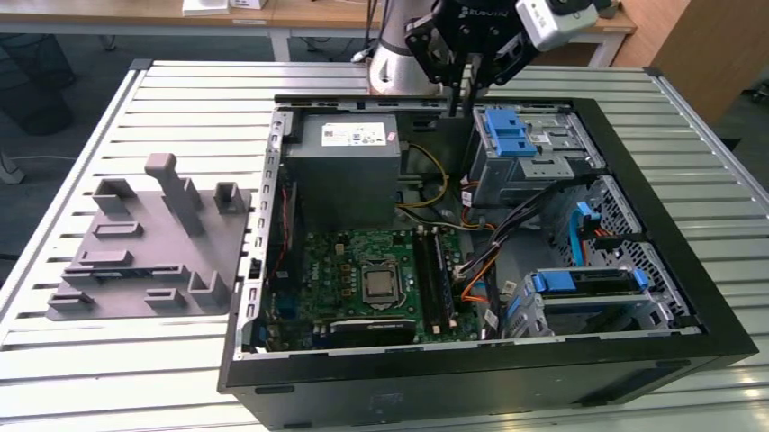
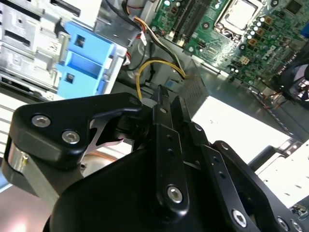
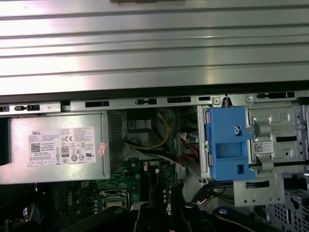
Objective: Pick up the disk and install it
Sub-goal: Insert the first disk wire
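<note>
The disk (image 1: 585, 282), a flat silver-grey drive held in a blue bracket, lies in a bay at the near corner of the open computer case (image 1: 252, 270), on the exterior view's right. My gripper (image 1: 463, 108) hangs far from it, over the case's back edge. It is between the power-supply box (image 1: 348, 171) and the blue-latched drive cage (image 1: 525, 142). Its black fingers (image 2: 164, 111) stand slightly apart with nothing between them, pointing down at yellow cables (image 2: 145, 67).
The case stands on a slatted metal table (image 1: 180, 99). A grey moulded fixture (image 1: 150, 247) with upright pegs lies at the exterior view's left. The motherboard (image 1: 366, 279), cable bundles (image 1: 505, 225) and another blue-clipped bay (image 1: 589, 225) crowd the case's inside.
</note>
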